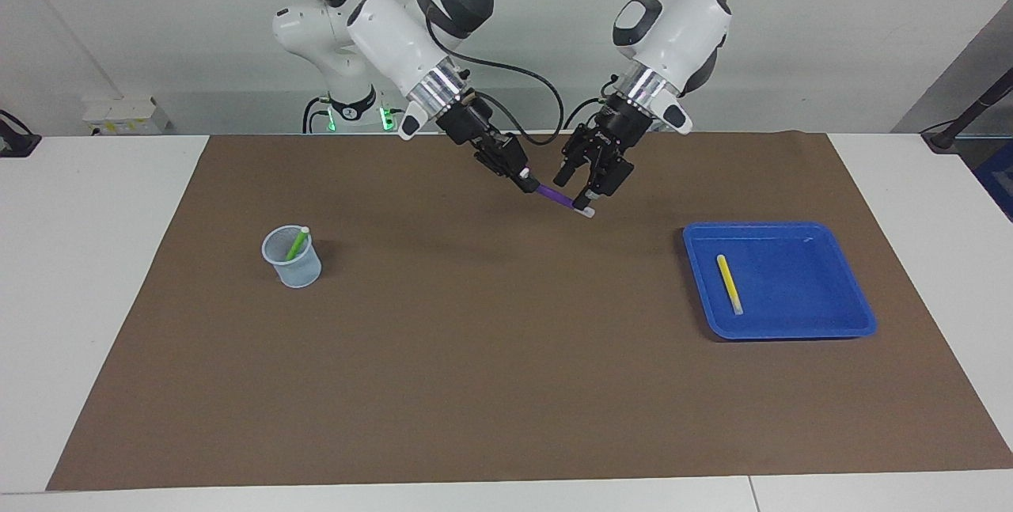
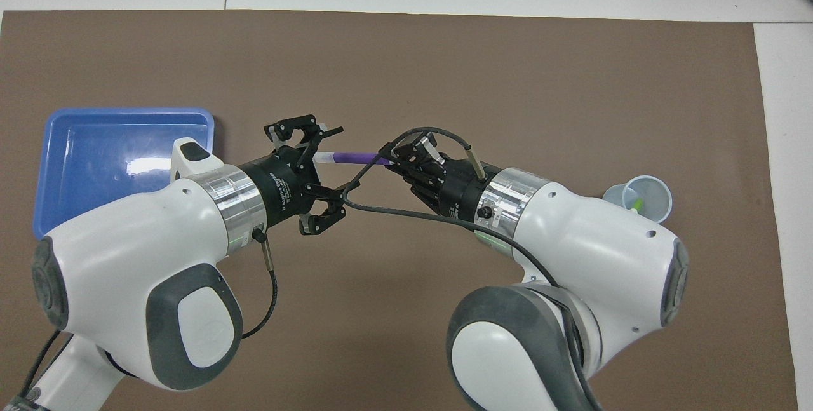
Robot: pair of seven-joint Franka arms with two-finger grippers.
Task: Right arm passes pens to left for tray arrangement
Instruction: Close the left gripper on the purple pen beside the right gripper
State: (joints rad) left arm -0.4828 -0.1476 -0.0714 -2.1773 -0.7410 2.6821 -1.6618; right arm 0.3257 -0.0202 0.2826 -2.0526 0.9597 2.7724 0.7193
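Handover, mid-task. On the counter's brown mat (image 1: pixel 506 385), the blue tray (image 1: pixel 839 326) at 3 o'clock already holds the yellow pen (image 1: pixel 729 283). The plastic cup (image 1: pixel 294 267) at 9 o'clock holds the green pen (image 1: pixel 297 244), not yet passed. At 12 o'clock, raised over the mat, the right gripper (image 1: pixel 525 177) pinches the purple pen (image 1: pixel 556 197); the left gripper (image 1: pixel 584 194) has its fingers spread around the capped end. In the overhead view, the left arm hides the yellow pen.

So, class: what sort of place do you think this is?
Probably a robotics lab: two white arms mounted at a table covered by a brown mat, passing a purple pen, against bare walls.
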